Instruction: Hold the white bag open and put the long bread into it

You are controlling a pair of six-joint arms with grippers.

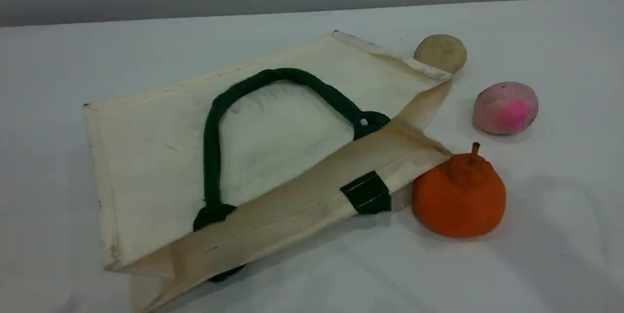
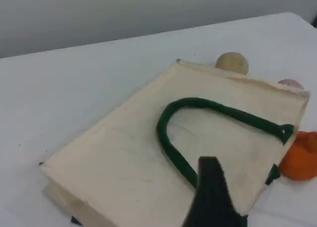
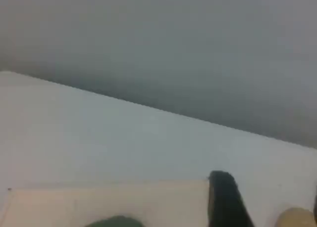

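Lying flat — white bag (image 1: 146, 147), mouth facing pumpkin (image 1: 458, 201) | left hand (image 2: 212, 200) closed | right hand (image 3: 225, 202): cannot tell

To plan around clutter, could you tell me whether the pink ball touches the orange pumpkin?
Apart: the scene view shows bare table between the pink ball and the orange pumpkin.

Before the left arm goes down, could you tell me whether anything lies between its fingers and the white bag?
Nothing visible does. The left fingers hang above the white bag, which lies flat with its green handle on top; the bun and the orange pumpkin sit off to one side.
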